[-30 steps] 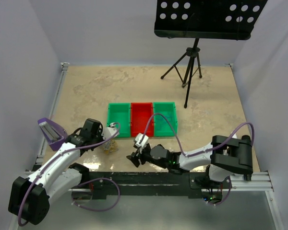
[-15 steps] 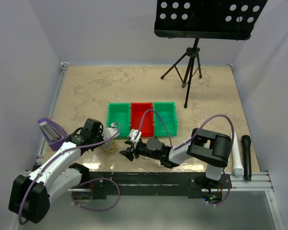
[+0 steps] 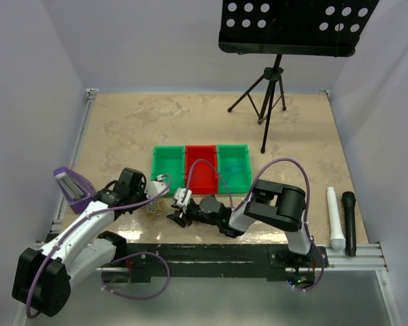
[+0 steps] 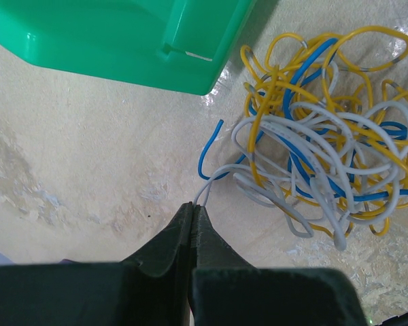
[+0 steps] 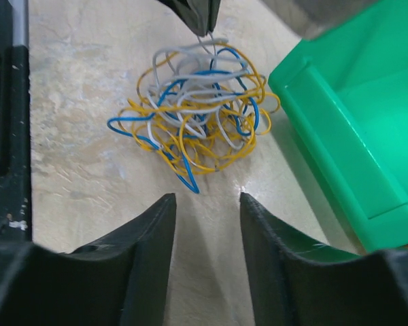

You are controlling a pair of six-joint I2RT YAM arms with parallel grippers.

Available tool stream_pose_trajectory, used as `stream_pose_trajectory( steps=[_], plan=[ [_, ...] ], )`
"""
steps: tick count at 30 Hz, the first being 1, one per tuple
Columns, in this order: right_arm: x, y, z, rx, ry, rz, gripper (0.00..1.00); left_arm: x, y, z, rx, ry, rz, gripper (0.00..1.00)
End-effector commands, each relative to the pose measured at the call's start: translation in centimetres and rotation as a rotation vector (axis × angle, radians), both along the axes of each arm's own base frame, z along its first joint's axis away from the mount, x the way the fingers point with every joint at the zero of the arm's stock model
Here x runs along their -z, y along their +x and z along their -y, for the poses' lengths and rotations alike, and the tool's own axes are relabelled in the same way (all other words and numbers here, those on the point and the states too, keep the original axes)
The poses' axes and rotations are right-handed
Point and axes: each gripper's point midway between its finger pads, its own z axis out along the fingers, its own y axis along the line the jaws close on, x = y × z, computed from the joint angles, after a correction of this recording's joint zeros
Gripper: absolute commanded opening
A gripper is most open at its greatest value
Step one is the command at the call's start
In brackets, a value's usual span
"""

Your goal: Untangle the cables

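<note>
The tangle of thin, flexible yellow, blue and whitish cables (image 4: 326,129) lies in a loose heap on the beige, mottled tabletop (image 3: 122,129). It sits just beside the near corner of the leftmost green plastic bin (image 3: 168,161); whether a loop touches the bin wall I cannot tell. One blue end sticks out of the heap and points toward that bin.

The left gripper (image 4: 192,207) is low over the table, on the left side of the heap, near the bin's corner. Its black fingers are pressed together, pinching a whitish strand that leads out of the heap. The right gripper (image 5: 207,200) faces it across the heap, nearer the bin than the arm bases. Its fingers are spread with nothing between them, close to the cables but apart from them.

A red plastic bin (image 3: 201,151) stands against the green bin's right side. A second green bin (image 3: 234,153) follows beyond it. Well behind this row stands a black tripod stand (image 3: 270,81) with a perforated tray.
</note>
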Motion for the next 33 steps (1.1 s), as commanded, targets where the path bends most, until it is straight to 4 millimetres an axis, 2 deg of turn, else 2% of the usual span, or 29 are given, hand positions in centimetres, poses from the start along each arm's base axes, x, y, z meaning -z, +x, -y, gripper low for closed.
stream_pose_trajectory(
  steps=[1,16,18,22,23,30,33],
  plan=[
    [-2.9,1.2,-1.4,0.002,0.103,0.108,0.43,-0.4,0.7,0.5,0.015,-0.02,0.025,0.0],
    [-3.1,1.1,-2.0,-0.023,0.125,0.142,0.34,-0.2,0.7,0.5,0.014,-0.011,-0.001,0.0],
    [-3.0,1.0,-2.1,-0.029,0.122,0.141,0.29,-0.2,0.7,0.6,0.012,-0.012,0.001,0.0],
    [-2.5,0.7,-2.6,-0.06,0.096,0.134,0.1,-0.3,0.8,0.5,0.01,-0.011,0.004,0.0],
    [-2.5,0.6,-2.6,-0.063,0.094,0.13,0.08,-0.2,0.7,0.5,0.01,-0.011,-0.001,0.0],
    [-2.1,0.2,-1.5,-0.055,0.049,0.079,0.0,-0.4,0.8,0.6,0.01,-0.014,0.002,0.0],
    [-2.9,-0.1,-0.5,-0.014,0.042,0.015,0.0,-0.4,0.7,0.5,0.01,-0.012,0.002,0.0]
  ],
)
